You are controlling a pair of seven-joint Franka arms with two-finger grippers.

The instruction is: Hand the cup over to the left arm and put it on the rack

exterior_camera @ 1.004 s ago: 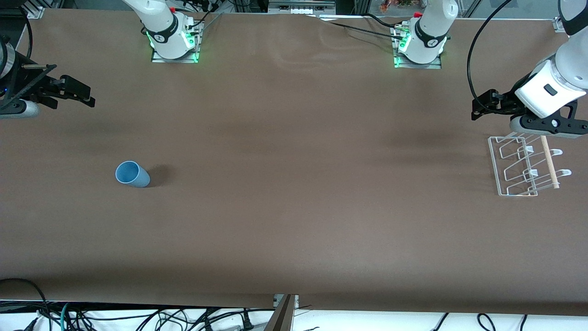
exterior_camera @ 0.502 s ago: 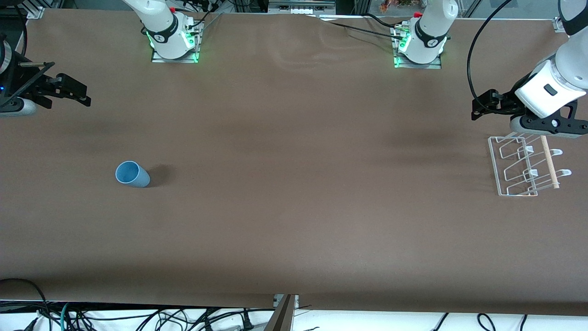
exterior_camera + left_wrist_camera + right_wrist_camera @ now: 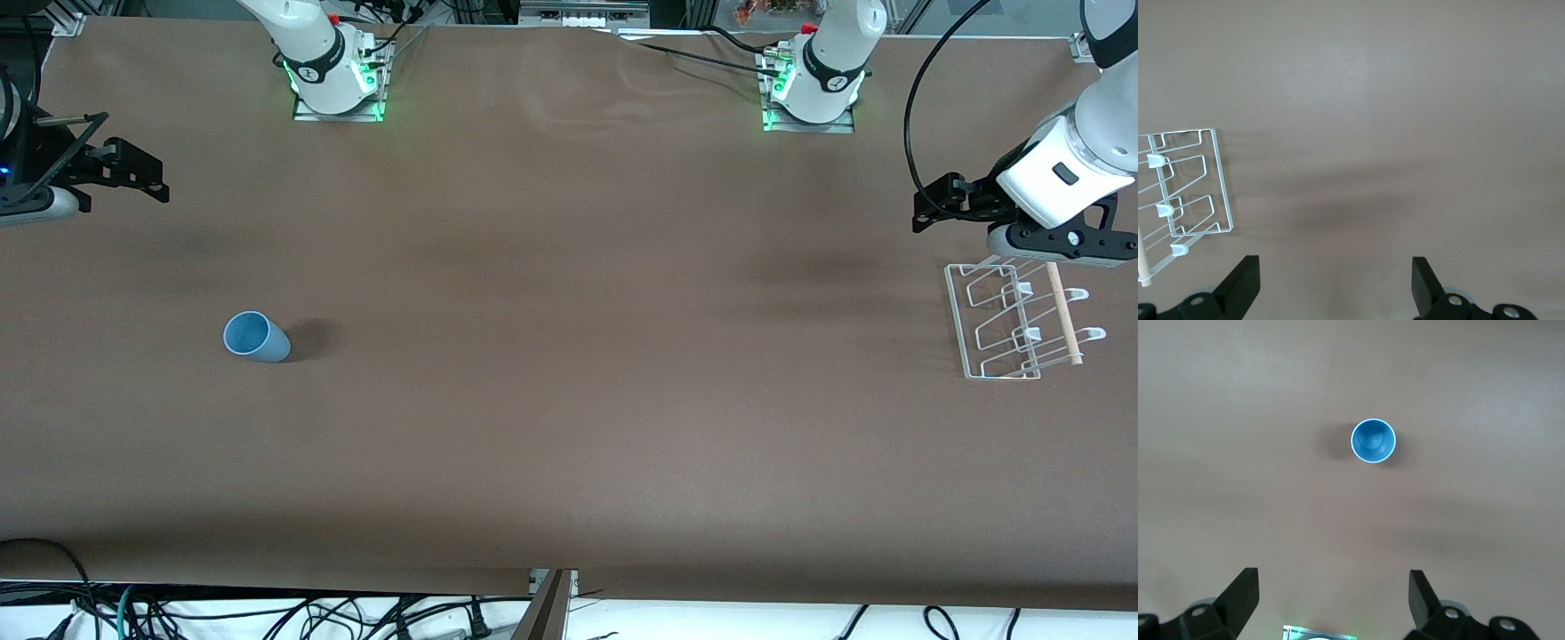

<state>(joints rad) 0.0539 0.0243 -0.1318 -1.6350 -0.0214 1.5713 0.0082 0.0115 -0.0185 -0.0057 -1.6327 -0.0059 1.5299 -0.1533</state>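
Blue cup (image 3: 256, 337) stands upright, nothing inside.

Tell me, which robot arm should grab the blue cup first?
Probably the right. The cup stands upright at that arm's end of the table, and the open right gripper hangs nearest it. The open left gripper waits by the rack.

Robotics laboratory: two arm bases (image 3: 336, 80) bolted to a brown-covered surface (image 3: 569, 427) at 12 o'clock, aluminium framing (image 3: 62, 16) at 10 o'clock, loose cables (image 3: 267, 618) at 6 o'clock.
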